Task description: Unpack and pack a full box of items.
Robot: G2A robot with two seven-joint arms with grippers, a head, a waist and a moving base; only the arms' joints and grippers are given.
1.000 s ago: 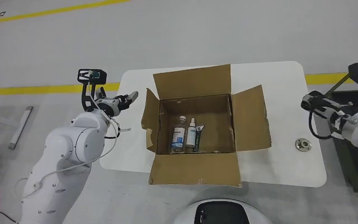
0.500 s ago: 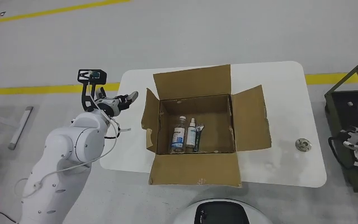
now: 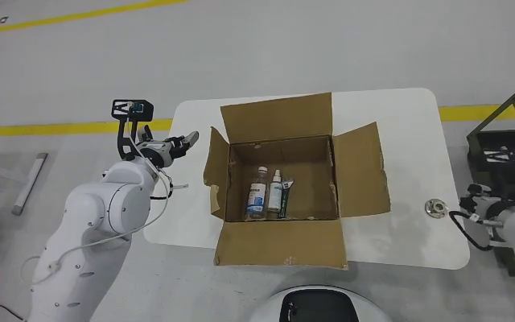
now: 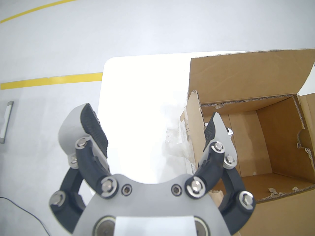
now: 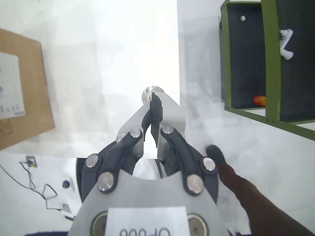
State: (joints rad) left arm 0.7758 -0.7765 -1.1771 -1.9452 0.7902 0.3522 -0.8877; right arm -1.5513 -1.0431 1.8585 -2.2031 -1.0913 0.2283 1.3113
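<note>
Presently, the open box [image 3: 282, 233] is found at the middle of the surface [image 3: 402, 113], its small bottles [image 3: 257, 196] judged light, rigid and slick, best taken across the body; the left pincer [image 4: 150, 111] is held apart by the left edge, the right pincer [image 5: 152, 99] pressed together, empty.

Open left end effector [image 4: 157, 124] beside box [image 4: 248, 133]

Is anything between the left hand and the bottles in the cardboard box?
Yes. The raised side flap of the brown cardboard box stands between the open left hand and the clear blue-labelled bottle. From above, the box is open.
</note>
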